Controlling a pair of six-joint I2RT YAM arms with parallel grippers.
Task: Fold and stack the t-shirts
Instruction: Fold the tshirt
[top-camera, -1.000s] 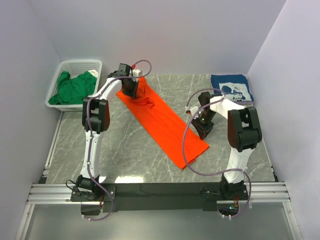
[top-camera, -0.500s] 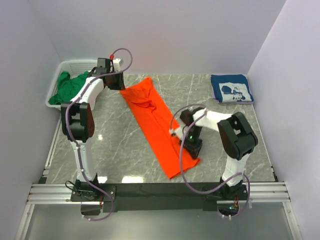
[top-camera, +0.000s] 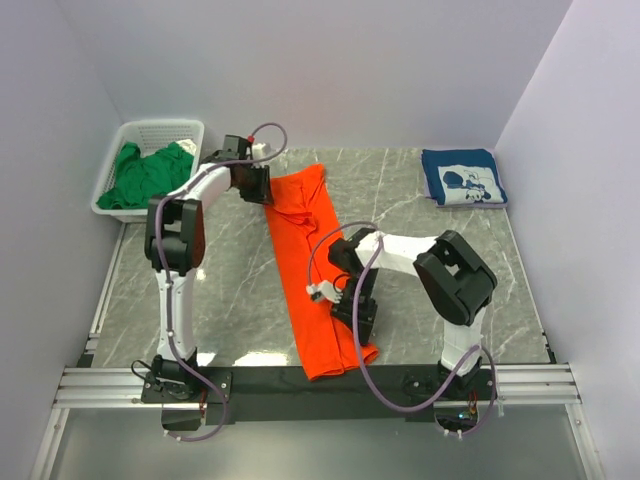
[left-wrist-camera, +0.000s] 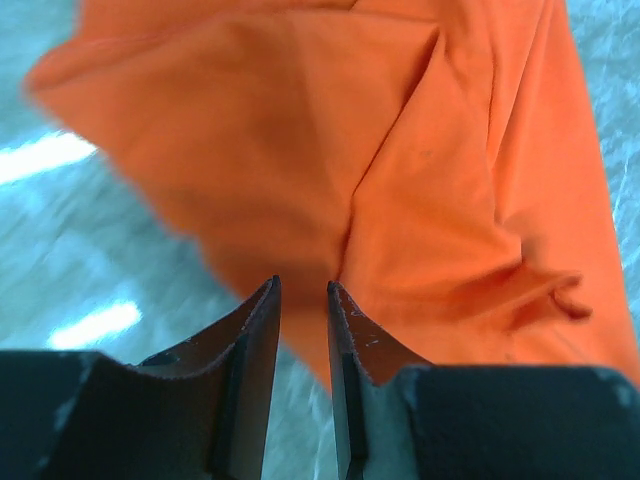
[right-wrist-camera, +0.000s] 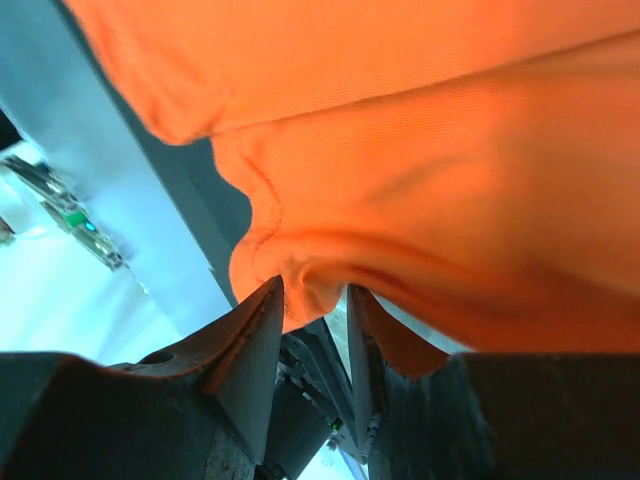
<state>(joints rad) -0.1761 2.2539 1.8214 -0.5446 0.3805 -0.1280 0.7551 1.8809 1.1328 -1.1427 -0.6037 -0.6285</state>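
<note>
The bright orange t-shirt (top-camera: 310, 260) lies as a long folded strip from the back middle of the table to its near edge, where the lower end hangs over. My left gripper (top-camera: 260, 187) is at its far left corner. In the left wrist view the jaws (left-wrist-camera: 302, 285) stand narrowly apart with orange cloth (left-wrist-camera: 420, 180) between the tips and a crease running from them. My right gripper (top-camera: 355, 315) is open at the strip's lower right edge; a bunched hem (right-wrist-camera: 420, 150) sits between its jaws (right-wrist-camera: 315, 290). The navy blue t-shirt (top-camera: 462, 177) lies folded at the back right. The green t-shirt (top-camera: 150, 172) is heaped in the basket.
The white lattice basket (top-camera: 160, 128) stands at the back left against the wall. The grey marble table (top-camera: 230, 290) ends at the black rail by the arm bases. Walls close in on both sides and at the back.
The orange strip has swung from a diagonal to nearly front-to-back. My right gripper dragged its lower end left and toward the near edge. My left gripper moved right, back to the far corner.
</note>
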